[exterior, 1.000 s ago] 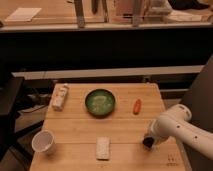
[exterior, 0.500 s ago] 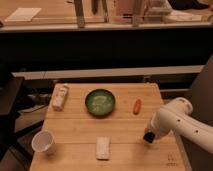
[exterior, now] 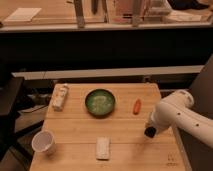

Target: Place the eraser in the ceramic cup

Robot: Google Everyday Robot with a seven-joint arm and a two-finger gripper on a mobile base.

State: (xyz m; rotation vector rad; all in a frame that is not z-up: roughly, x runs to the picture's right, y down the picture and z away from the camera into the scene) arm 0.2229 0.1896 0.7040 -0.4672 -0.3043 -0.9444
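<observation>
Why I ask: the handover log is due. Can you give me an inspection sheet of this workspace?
Surface: wooden table, pale planks.
Job's things: ceramic cup upright at the near-left corner; eraser cannot be made out.
Clutter: green bowl at centre; orange piece right of it; white pad near the front edge; pale packet at the left.
Grippers: gripper low over the table's right side on the white arm, far from the cup.
Cables: some beside the table's left edge.
Surroundings: counter behind the table.
</observation>
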